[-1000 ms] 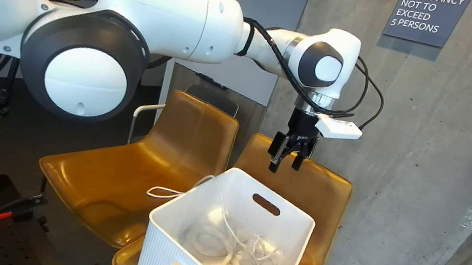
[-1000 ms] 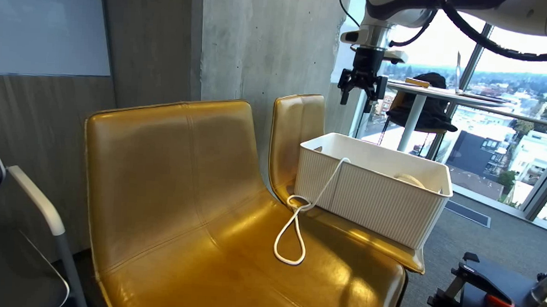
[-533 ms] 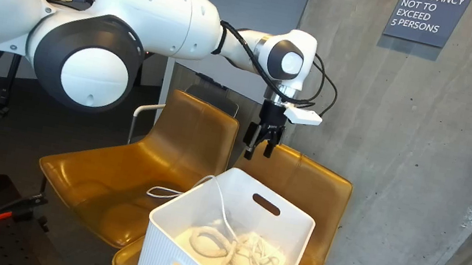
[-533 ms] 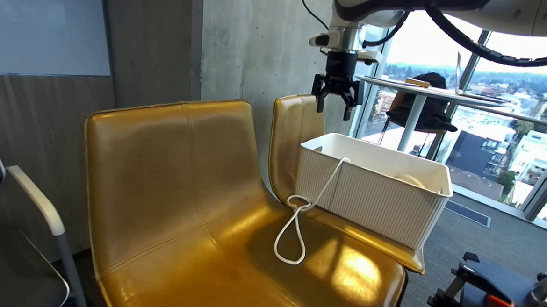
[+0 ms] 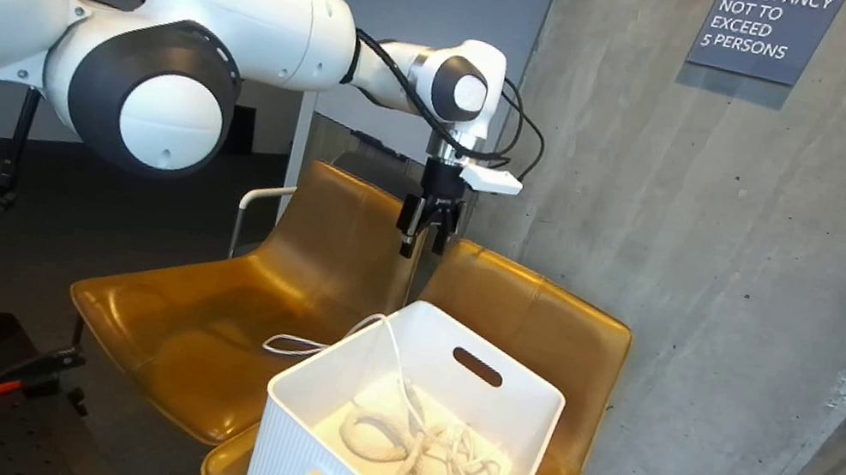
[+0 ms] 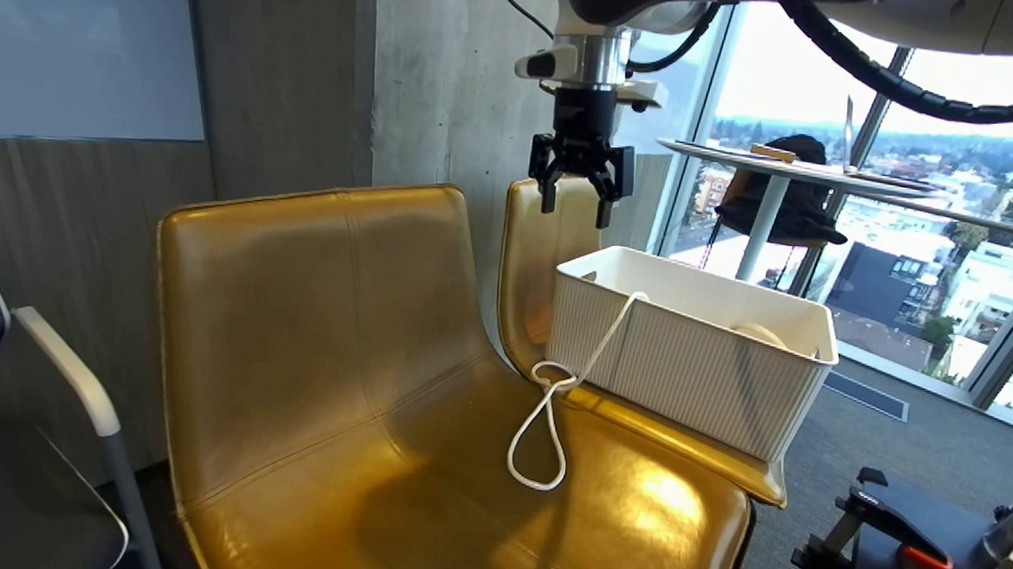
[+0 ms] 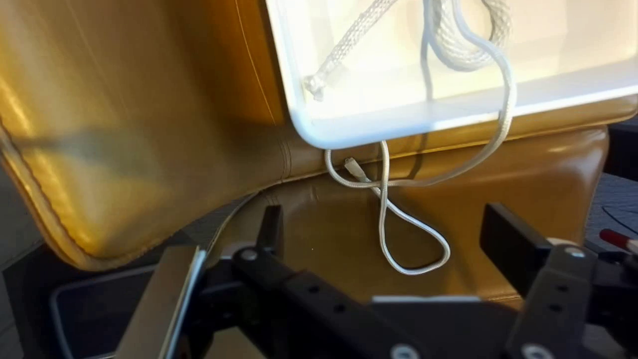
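Concrete wall [image 5: 736, 240] at 3 o'clock in an exterior view; tan chair [image 5: 258, 287] at 8; 2nd chair [image 5: 540, 315] at 4 w/ white bin [image 5: 294, 450] on it. Gripper [image 5: 424, 246] at bin's 12 o'clock, jaws spread wide, nothing held. White cord [image 7: 508, 104] hangs over bin rim, looped on tan chair, approx. 4 o'clock in wrist view.

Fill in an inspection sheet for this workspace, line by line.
Surface: tan leather-look chair beside a matching tan chair.
Work items: white ribbed rectangular plastic bin on one chair, containing pale braided rope; thin white cord over its rim, looping onto the other seat.
Clutter: black-and-red hand tool on a dark table.
Grasping part: black two-fingered claw, open above the chairs, holding nothing.
Cables: thick black ribbed cable beneath the white robot arm.
Surroundings: grey concrete wall with dark rectangular occupancy sign; large glass window.
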Robot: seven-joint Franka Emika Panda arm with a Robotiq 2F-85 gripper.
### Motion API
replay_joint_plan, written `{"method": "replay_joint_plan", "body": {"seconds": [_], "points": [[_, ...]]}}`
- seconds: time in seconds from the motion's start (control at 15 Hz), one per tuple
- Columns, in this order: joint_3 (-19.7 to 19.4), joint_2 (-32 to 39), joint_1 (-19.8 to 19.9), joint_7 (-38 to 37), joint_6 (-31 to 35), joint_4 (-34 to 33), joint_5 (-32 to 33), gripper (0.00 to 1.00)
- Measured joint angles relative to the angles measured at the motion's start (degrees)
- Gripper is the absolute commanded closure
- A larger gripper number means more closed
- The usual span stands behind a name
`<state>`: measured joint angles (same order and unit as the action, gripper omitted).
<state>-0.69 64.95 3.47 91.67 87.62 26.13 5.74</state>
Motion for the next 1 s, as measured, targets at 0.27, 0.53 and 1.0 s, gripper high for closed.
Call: {"method": "replay_joint_plan", "body": {"seconds": [0.27,0.53,1.0], "points": [[-0.1,0.0,-3.0,-0.6,-1.0,0.0,1.1,0.0],[0.0,0.1,-4.0,-1.0,-1.3,0.0,1.0,0.0],[0.0,0.3,-3.6,-1.0,-1.3,0.0,1.0,0.0]]}}
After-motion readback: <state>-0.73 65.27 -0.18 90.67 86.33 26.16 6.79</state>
